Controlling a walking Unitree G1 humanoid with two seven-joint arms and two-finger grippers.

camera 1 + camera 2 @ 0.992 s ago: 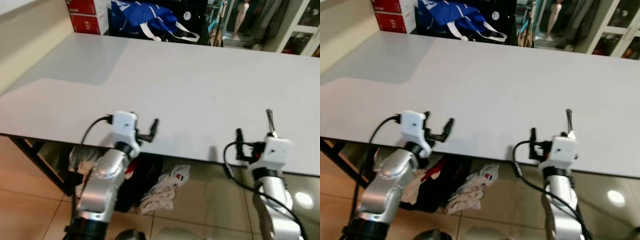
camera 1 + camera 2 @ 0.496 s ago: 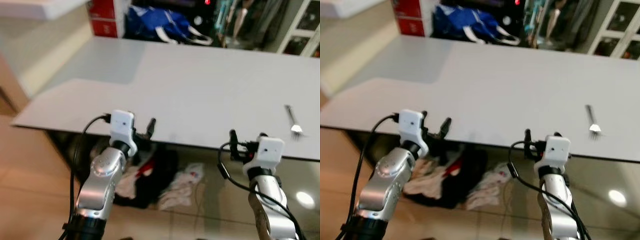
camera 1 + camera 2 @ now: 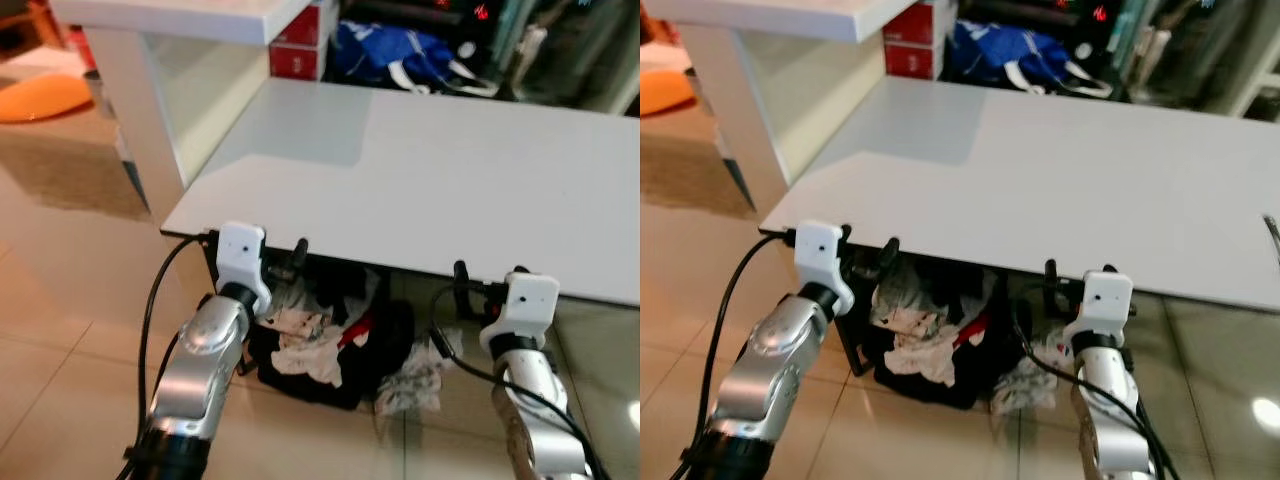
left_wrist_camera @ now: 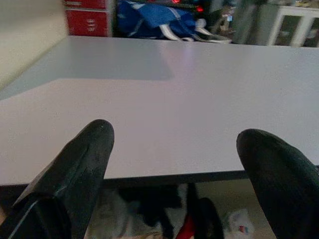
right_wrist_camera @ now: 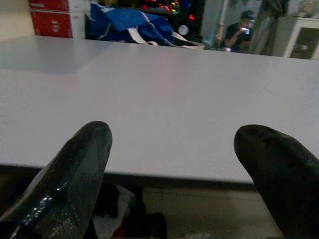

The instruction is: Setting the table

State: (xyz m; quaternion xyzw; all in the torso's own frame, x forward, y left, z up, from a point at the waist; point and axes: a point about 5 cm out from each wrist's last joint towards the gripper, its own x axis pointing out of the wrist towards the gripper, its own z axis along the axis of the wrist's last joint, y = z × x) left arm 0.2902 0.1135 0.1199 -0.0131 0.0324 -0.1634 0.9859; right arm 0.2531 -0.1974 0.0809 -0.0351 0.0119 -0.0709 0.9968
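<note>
A white table (image 3: 450, 170) stands before me, its front edge just beyond both grippers. A fork's handle (image 3: 1270, 228) lies on the table at the far right of the right eye view. My left gripper (image 3: 288, 262) is held at the table's front edge near its left corner; in the left wrist view it (image 4: 174, 137) is open with nothing between the fingers. My right gripper (image 3: 478, 290) hangs just below the front edge, and the right wrist view shows it (image 5: 172, 137) open and empty, looking across the tabletop.
A heap of clothes (image 3: 320, 345) lies on the tiled floor under the table. A white shelf unit (image 3: 180, 25) stands to the left of the table. Red boxes (image 3: 300, 60) and a blue bag (image 3: 400, 50) sit beyond the far edge. A person (image 5: 238, 35) sits far behind.
The fork that stood at my right gripper was let go and stayed on the table. The camera has backed off and swung left; both grippers have withdrawn to the table's front edge.
</note>
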